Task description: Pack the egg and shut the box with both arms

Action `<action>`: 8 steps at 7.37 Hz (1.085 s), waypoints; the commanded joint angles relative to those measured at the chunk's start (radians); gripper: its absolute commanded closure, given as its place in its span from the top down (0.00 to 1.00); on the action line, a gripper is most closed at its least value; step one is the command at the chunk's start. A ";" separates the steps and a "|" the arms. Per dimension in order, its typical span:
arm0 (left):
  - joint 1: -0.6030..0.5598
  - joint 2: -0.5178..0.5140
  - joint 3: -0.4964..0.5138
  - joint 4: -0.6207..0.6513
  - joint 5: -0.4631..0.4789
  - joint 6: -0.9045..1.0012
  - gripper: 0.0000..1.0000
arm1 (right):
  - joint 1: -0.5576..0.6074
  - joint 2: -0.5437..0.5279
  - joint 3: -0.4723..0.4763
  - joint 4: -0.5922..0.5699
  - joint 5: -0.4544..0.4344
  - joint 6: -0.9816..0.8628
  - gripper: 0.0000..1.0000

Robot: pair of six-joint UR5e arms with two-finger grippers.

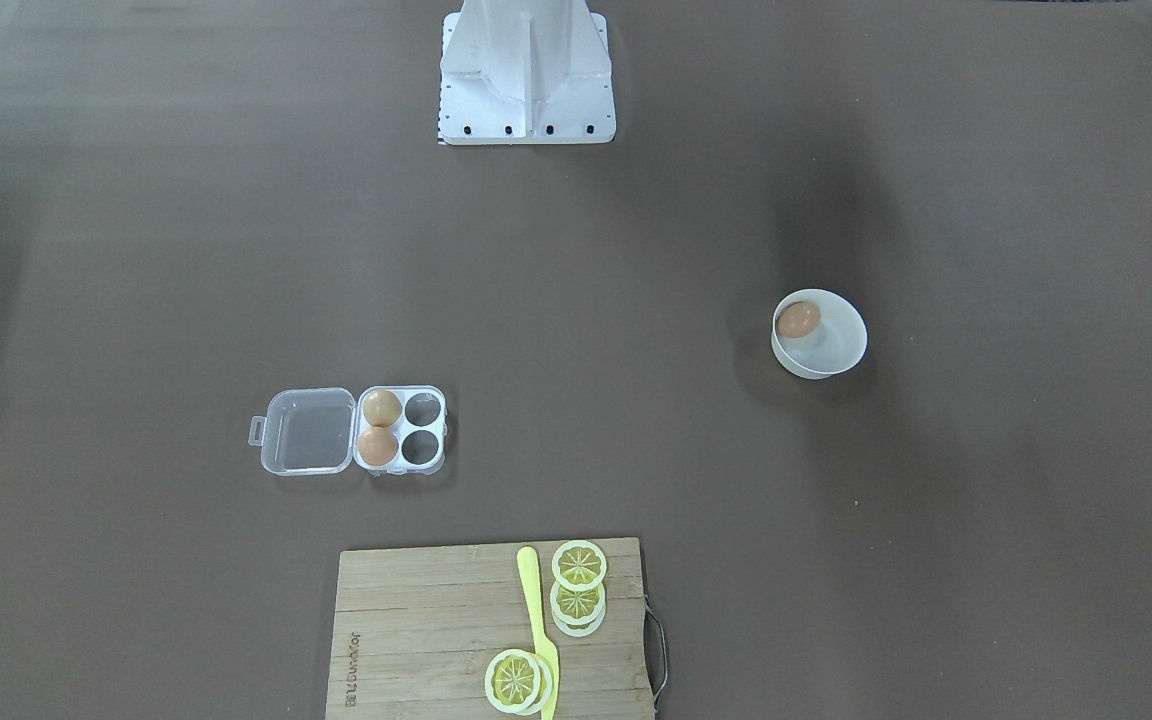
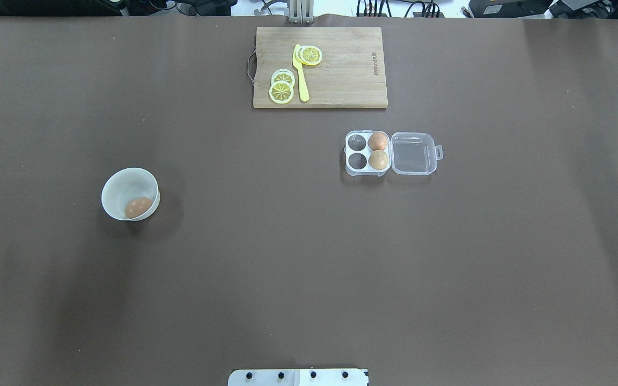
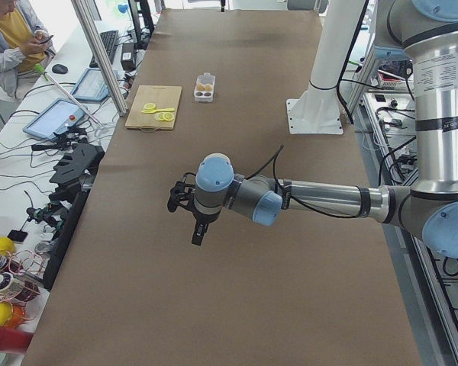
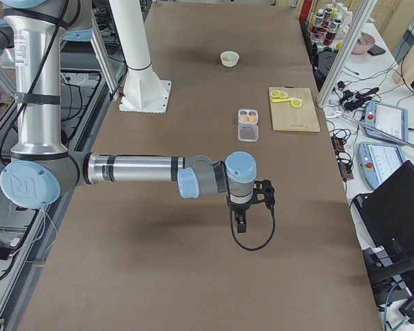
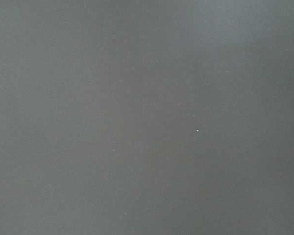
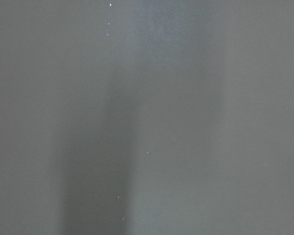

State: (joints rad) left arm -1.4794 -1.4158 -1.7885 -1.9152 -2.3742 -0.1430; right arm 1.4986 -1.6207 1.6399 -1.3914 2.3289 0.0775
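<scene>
Sitting in white bowl [image 2: 120, 182]: egg [image 2: 138, 207]; cutting board [image 2: 346, 80] near box [image 2: 413, 155].

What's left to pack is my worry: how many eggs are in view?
3. One orange-brown egg lies in the white bowl; a second orange-brown egg and a paler tan egg sit in the open box, in the two cells beside its lid. None looks hidden.

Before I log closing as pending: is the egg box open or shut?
Open. The box has its clear lid folded out flat beside the four cells, leaving them uncovered.
</scene>
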 commanded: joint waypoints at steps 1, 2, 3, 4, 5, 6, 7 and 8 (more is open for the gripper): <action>0.002 0.001 -0.012 -0.002 0.000 -0.001 0.97 | 0.000 -0.004 0.008 0.000 0.003 0.001 1.00; 0.004 0.001 -0.011 -0.004 0.001 0.003 0.97 | 0.000 -0.013 0.014 0.002 0.004 0.001 1.00; 0.004 0.003 -0.012 -0.013 -0.002 0.003 0.98 | 0.000 -0.017 0.014 0.002 0.007 -0.001 1.00; 0.010 0.003 -0.012 -0.049 -0.005 -0.001 0.98 | 0.000 -0.022 0.012 0.002 0.007 -0.002 1.00; 0.010 0.012 -0.011 -0.059 -0.007 -0.004 0.98 | -0.001 -0.022 0.012 0.003 0.004 -0.002 1.00; 0.011 0.014 -0.003 -0.062 -0.004 -0.004 0.97 | -0.001 -0.022 0.009 0.003 0.004 -0.010 1.00; 0.010 0.012 -0.003 -0.062 -0.003 -0.004 0.97 | -0.001 -0.021 0.015 0.005 0.009 -0.013 1.00; 0.010 0.008 -0.002 -0.062 -0.003 -0.003 0.97 | -0.001 -0.021 0.018 0.003 0.012 -0.013 1.00</action>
State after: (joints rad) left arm -1.4694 -1.4049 -1.7924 -1.9759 -2.3780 -0.1467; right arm 1.4973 -1.6419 1.6541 -1.3877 2.3370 0.0665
